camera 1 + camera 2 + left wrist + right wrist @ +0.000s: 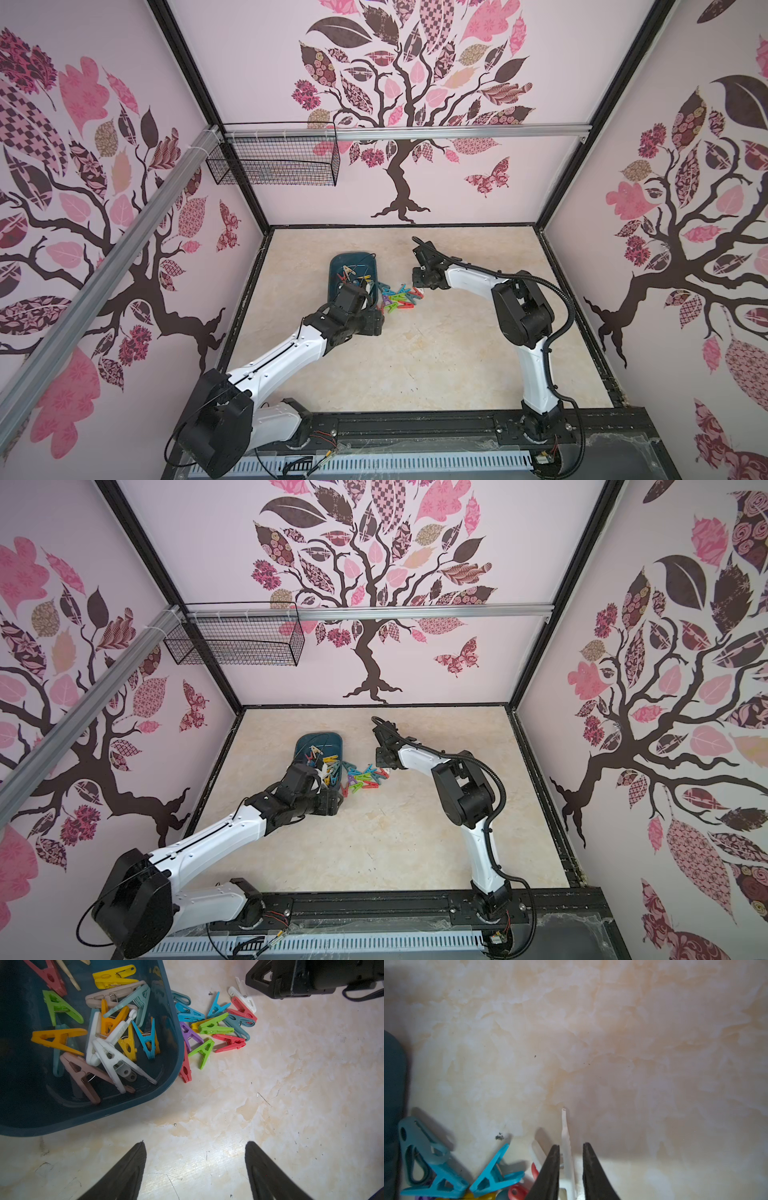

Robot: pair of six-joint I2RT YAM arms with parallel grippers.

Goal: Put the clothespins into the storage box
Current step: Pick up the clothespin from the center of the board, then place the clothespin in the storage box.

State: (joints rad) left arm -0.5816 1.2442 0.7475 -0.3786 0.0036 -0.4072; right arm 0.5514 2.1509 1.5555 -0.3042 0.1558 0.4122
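At the left, storage box (335,266) on the table (291,1084), holding a good share of the clothespins (112,1043). The rest heaped just beside it, to its right in both top views. Left gripper (195,1142) over bare table near the box corner, jaws wide apart, holding nothing. Best kept there, clear of the heap.

Further right, right gripper (571,1144) low at the heap's outer edge, jaws narrowly apart astride a white peg (566,1147). Sliver of gap showing at one finger, so seemingly not pinched yet. Squeeze squarely on the peg's flat sides, firm enough to hold without springing it away. Lift straight up, clear of the red peg (242,1011) lying against it. Then carry leftward over the box wall before letting go.
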